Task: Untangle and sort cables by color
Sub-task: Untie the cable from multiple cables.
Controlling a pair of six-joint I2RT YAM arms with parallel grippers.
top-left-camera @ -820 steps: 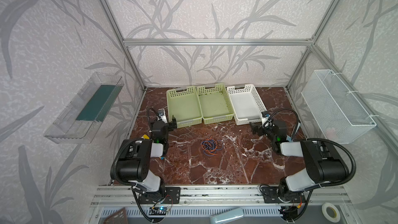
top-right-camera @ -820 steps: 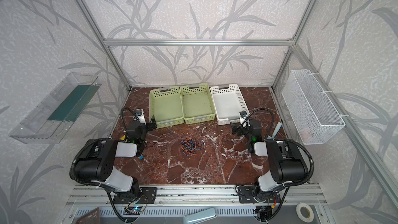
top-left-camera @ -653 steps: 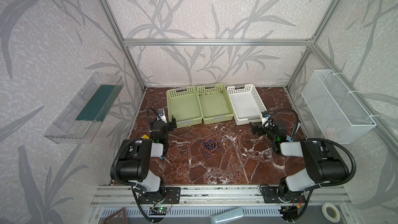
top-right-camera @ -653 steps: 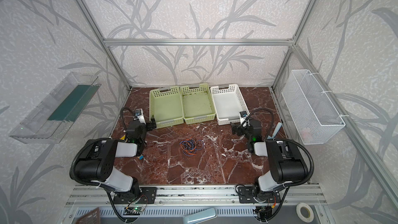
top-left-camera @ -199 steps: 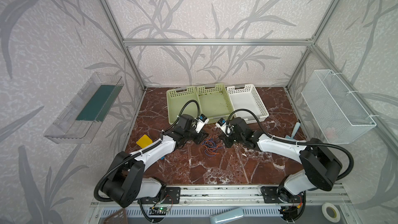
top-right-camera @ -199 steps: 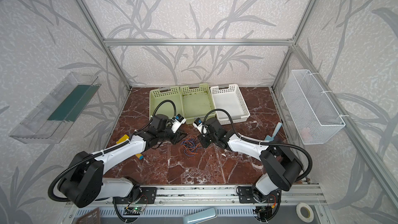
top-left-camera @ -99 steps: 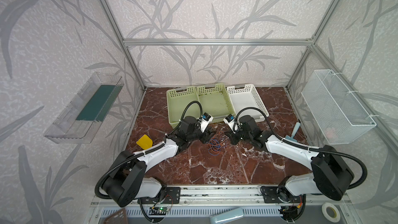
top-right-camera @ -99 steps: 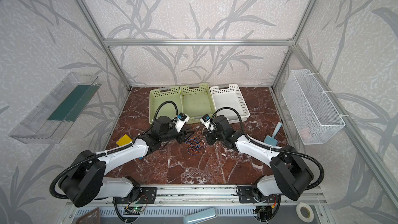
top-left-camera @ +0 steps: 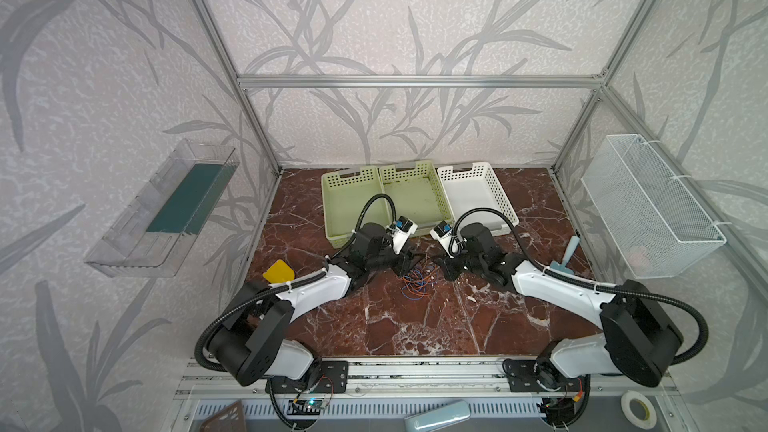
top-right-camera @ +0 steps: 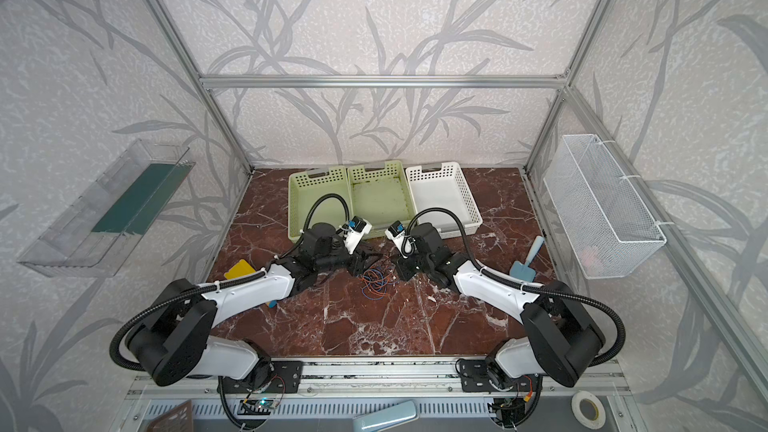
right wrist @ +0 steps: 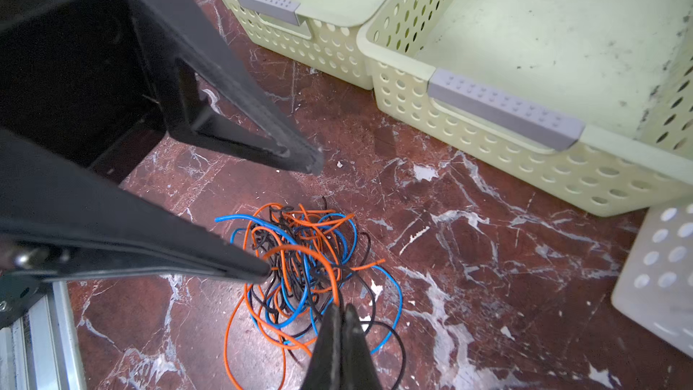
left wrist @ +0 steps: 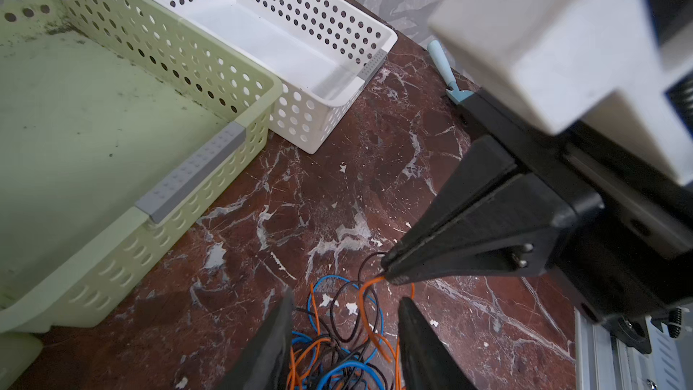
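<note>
Two green baskets, one white basket, one cable tangle

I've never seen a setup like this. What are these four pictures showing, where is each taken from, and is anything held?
Two robot arms are mounted at one edge of a marble-patterned table, each ending in a two-fingered tool. Two pictures come from two cameras overhead. The other two come from small cameras on the arms' wrists, looking out past the tools. In the middle lies a tangle of thin blue, orange and dark cables. At the back stand two green baskets and a white basket, with no cables in them. The right tool is shut on an orange cable. The left tool is open at the tangle, holding nothing.
</note>
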